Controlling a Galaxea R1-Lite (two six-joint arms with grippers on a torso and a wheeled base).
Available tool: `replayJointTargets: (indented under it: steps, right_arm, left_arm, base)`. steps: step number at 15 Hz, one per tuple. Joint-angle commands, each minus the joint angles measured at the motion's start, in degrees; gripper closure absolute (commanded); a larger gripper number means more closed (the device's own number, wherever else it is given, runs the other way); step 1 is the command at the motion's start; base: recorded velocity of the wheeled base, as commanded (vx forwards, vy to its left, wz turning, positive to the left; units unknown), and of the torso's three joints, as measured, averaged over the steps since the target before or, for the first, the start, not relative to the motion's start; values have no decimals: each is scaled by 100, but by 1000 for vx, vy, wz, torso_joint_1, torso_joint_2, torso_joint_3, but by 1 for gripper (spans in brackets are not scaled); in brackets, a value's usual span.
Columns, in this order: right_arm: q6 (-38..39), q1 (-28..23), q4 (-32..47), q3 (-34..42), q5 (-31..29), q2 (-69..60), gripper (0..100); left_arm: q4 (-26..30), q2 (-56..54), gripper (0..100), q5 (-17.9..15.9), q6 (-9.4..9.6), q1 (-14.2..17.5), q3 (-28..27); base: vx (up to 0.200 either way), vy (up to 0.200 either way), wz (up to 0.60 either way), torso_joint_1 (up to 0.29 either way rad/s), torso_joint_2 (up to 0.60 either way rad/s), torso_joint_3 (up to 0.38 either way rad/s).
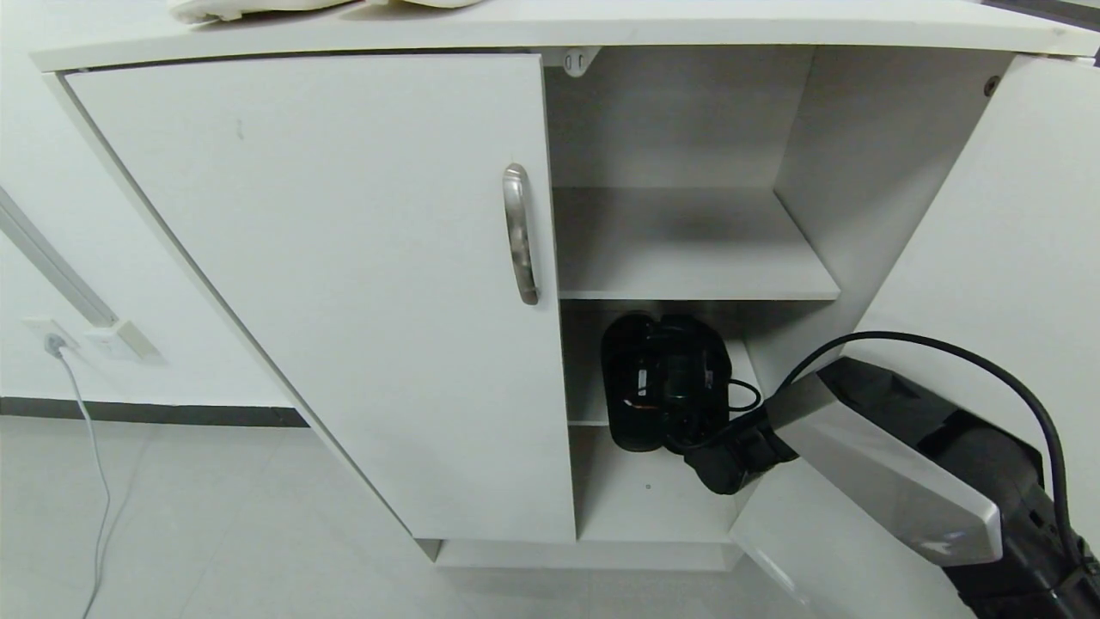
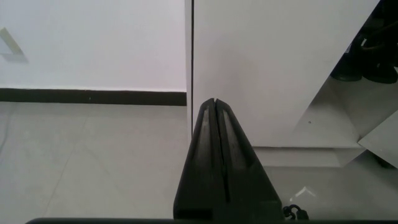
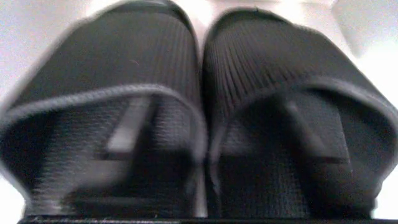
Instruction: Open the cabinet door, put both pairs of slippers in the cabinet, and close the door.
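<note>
The black slippers [image 1: 666,378] are one pair, two pieces, side by side and touching. Each has a wide ribbed knit strap with a raised edge, seen close in the right wrist view [image 3: 261,87]. They stand in the lower part of the cabinet [image 1: 533,26], below the deep shelf [image 1: 687,245] and above the cabinet floor [image 1: 644,503]. It cannot be told whether they rest on a surface.

The right hand [image 1: 700,447] reaches into that lower compartment, right at the pair. It is opening to let the pair go. The left hand [image 2: 214,143] is clenched on nothing, its two halves pressed flat together. It hangs above the floor [image 2: 93,162], near the cabinet's lower corner.

The cabinet is white and has two doors. The left door [image 1: 301,284] is closed and carries one curved metal handle [image 1: 520,232]. The right door [image 1: 1014,258] is swung wide open. On the bench-like top lie two pale items [image 1: 258,7], cut off by the picture edge and too little visible to identify.

The room has a white wall with a dark skirting board [image 1: 155,414] and pale grey floor tiles. One wall socket [image 1: 51,340] has one grey cable [image 1: 94,464] plugged in — it trails down to the floor.
</note>
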Motion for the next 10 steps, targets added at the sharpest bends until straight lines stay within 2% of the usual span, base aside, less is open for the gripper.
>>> replayJointTargets:
  steps: [1,6,10]
  right_arm:
    - [-1,57,-17,275,4,-255,0]
    - [-1,233,-386,1365,-93,-967,0]
    - [-9,470,-1081,2552,-207,-1486,0]
  left_arm:
    - [0,7,100,4,-2,4,0]
    - [0,7,100,-13,-2,4,0]
    - [0,7,100,-31,51,4,0]
  base:
    - [0,0,0,0,0,0]
    - [0,0,0,0,0,0]
    - [0,0,0,0,0,0]
